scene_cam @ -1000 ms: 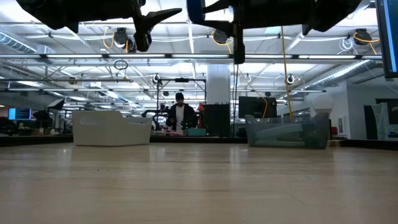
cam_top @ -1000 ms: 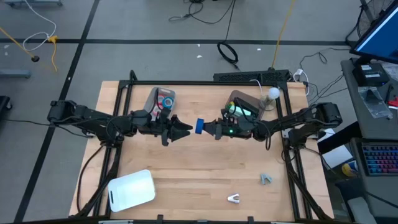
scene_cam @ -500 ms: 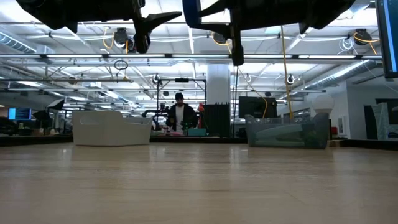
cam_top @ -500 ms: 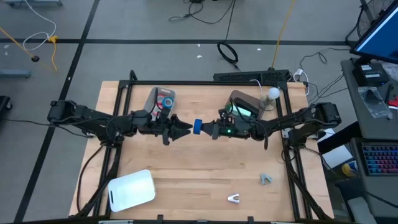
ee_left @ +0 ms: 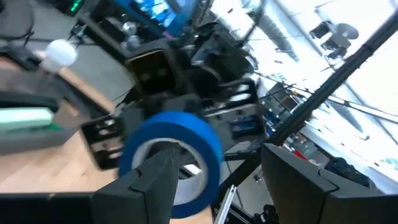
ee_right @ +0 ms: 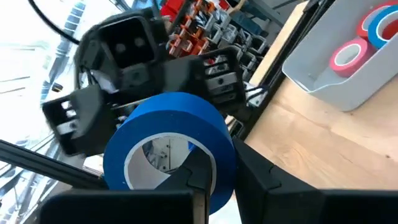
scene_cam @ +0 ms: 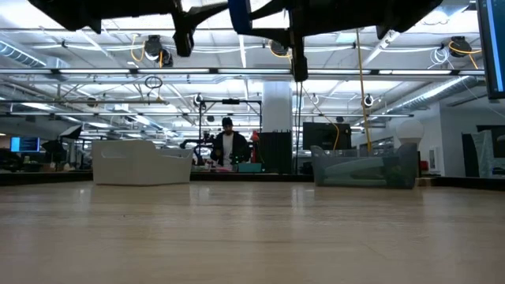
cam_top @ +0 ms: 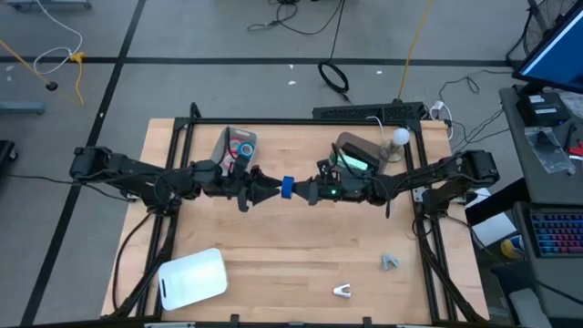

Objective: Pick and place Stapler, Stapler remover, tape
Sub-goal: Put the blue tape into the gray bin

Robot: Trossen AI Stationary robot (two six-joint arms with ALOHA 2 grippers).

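Observation:
A blue tape roll (cam_top: 287, 188) with a white core hangs high over the middle of the table, with my right gripper (cam_top: 297, 189) shut on it. My left gripper (cam_top: 271, 189) faces it from the table's left, open. In the left wrist view one left finger (ee_left: 155, 180) stands in front of the roll's hole (ee_left: 163, 163) and the other (ee_left: 298, 180) stands beside the roll. A red roll (ee_right: 348, 55) and another blue one (ee_right: 379, 28) lie in the grey bin (cam_top: 232, 150). The green stapler (cam_top: 351, 162) lies in the other bin (cam_top: 364, 146). Two staple removers (cam_top: 390, 262) (cam_top: 342, 291) lie near the front edge. My right gripper pinches the blue roll's wall (ee_right: 211, 152), one finger inside the hole and one outside. The fingers come level from the table's right. The roll stands on edge, lifted clear, its hole toward my left gripper. Whether my left gripper touches the roll, I cannot tell.
A white lid-like tray (cam_top: 193, 278) lies at the front left. A white bulb (cam_top: 399, 137) sits by the right bin. In the low view, the two bins (scene_cam: 142, 162) (scene_cam: 364, 167) stand at the far edge, and a person shows in the room beyond.
My right gripper has carried the blue roll a little toward the table's left, closing the gap to my left gripper's fingers. The roll stays lifted clear and on edge.

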